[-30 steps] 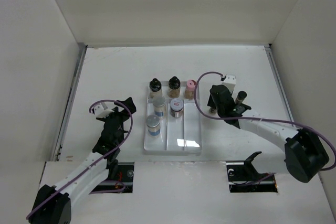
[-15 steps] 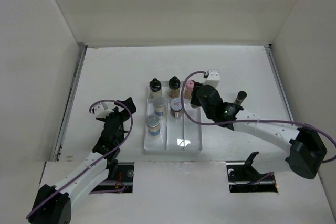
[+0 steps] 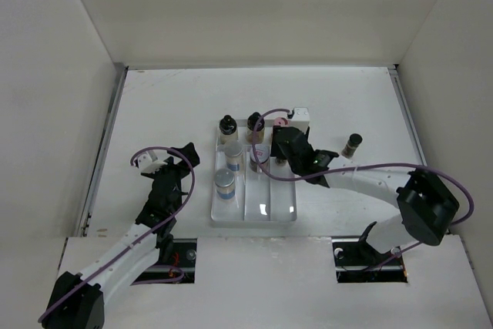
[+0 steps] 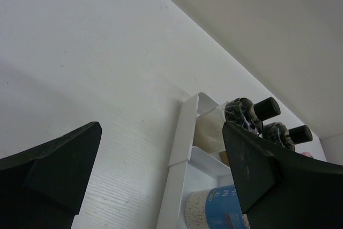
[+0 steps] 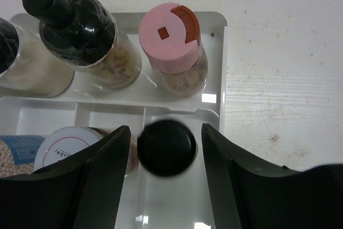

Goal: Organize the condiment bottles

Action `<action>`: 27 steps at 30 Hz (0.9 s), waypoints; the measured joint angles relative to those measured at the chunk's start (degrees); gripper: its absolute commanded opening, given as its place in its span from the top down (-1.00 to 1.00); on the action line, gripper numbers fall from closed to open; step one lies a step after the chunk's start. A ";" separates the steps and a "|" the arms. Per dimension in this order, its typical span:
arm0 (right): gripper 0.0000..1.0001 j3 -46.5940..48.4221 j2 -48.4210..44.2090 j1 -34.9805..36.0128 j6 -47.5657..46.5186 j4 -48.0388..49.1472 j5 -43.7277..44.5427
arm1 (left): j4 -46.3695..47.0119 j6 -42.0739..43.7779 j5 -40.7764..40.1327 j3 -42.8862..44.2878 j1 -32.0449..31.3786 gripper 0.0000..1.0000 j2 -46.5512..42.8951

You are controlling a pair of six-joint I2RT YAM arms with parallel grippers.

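- Top view: the right tool (image 3: 268, 161) is hovering over the white tray (image 3: 281, 217), reaching in above its right lane just in front of the back row. I'm reading this as the placing step for one bottle.
- The left tool (image 3: 185, 156) is waiting low on the left, well apart from the tray.
- One stray bottle (image 3: 353, 144) is standing upright out on the tabletop (image 3: 154, 105) to the right. I'm guessing it's the next candidate.
- A blue-labelled jar (image 3: 225, 184) is sitting in the left lane.
- Left wrist: the left tool (image 4: 161, 130) is showing its fingers spread wide with nothing between them.
- Beyond them, the tray's thin glossy wall (image 4: 185, 127) is catching the light.
- Two necked bottles (image 4: 265, 108) with narrow black caps are poking up behind it, and a grainy-filled, blue-labelled jar is standing nearer.
- Right wrist: a flat-capped bottle (image 5: 166, 147), round, black and blurred, is sitting dead centre between the fingers of the right tool (image 5: 165, 128), above the divider at the head of the right lane.
- Thin slivers of tray are showing on either side of the cap, so I cannot tell whether the fingers are pinching the body below.
- The pink-capped bottle (image 5: 170, 30) is standing just behind it, with a smooth flip-top lid and a clear body full of brown granules.
- A pale-lidded jar (image 5: 67, 146) is sitting just to the left.
- The bottle is in the lane, clear of both neighbours, though whether the right tool is already letting it go I cannot tell.
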 measured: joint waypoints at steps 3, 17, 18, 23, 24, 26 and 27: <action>-0.51 -0.22 -0.09 0.20 0.37 0.15 -0.02 | -0.02 0.02 0.04 0.00 0.00 -1.00 0.02; -0.77 -5.20 -27.67 -15.65 -0.31 -5.64 2.23 | 0.00 0.02 -0.02 0.00 -0.09 -1.00 -0.07; -0.78 -5.75 -27.87 -19.71 -0.70 -5.84 2.75 | -0.02 0.02 -0.04 0.00 -0.20 -1.00 -0.07; -0.79 -6.54 -19.04 -30.73 -1.88 -6.99 3.93 | -0.07 0.02 -0.07 0.00 -0.26 -1.00 -0.96; -0.78 -6.51 -16.46 -31.34 -2.10 -7.19 3.78 | -0.07 0.02 -0.04 0.00 -0.26 -1.00 -1.18; -0.75 -6.49 -11.96 -32.33 -2.47 -7.91 3.10 | -0.09 0.02 -0.02 0.00 -0.24 -1.00 -1.29; -0.72 -6.51 -10.43 -32.65 -2.60 -8.33 2.49 | -0.11 0.02 -0.04 0.00 -0.24 -1.00 -1.31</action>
